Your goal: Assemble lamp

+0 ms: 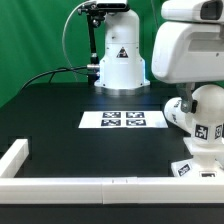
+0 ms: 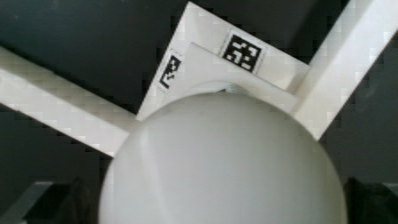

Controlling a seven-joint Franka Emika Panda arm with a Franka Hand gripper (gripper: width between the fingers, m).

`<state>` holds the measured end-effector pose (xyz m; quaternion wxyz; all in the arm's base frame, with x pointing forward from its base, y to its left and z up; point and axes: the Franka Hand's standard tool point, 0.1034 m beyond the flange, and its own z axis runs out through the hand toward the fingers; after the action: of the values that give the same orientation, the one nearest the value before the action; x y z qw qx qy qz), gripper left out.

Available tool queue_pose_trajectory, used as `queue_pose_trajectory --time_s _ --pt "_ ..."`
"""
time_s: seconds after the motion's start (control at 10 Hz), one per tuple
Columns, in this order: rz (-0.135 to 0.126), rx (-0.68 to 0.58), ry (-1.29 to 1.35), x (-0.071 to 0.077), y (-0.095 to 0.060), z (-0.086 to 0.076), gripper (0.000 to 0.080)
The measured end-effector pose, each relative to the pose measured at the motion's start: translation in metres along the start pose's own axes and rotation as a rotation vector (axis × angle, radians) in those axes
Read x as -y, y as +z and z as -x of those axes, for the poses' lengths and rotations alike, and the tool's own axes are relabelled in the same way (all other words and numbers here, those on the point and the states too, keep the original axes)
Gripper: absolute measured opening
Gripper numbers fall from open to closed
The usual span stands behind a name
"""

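Note:
The round white bulb (image 1: 207,118) stands on the blocky tagged base (image 1: 200,165) at the exterior view's right, near the white corner rail. In the wrist view the bulb (image 2: 222,150) fills the picture, with the base (image 2: 210,50) and its tags beyond it. My gripper (image 2: 214,205) comes down on the bulb from above. Its dark fingers (image 2: 39,200) show only at the bulb's two sides and seem to press on it. In the exterior view a gripper finger shows below the arm's wrist. The foot of a robot arm (image 1: 120,65) stands upright at the back centre, apart from them.
The marker board (image 1: 122,120) lies flat in the middle of the black table. A low white rail (image 1: 90,185) runs along the front and turns up at the left (image 1: 15,155). Its walls (image 2: 54,95) meet at the front left. A black cable runs at the back left.

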<state>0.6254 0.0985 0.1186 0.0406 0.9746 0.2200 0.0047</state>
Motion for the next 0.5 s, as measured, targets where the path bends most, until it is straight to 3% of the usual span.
queue_pose_trajectory --time_s 0.1,0.5 --pt "0.002 0.000 0.000 -0.0010 0.0000 0.0002 0.0574" --pt "0.003 -0.002 0.281 -0.0009 0.0004 0.0000 0.0571"
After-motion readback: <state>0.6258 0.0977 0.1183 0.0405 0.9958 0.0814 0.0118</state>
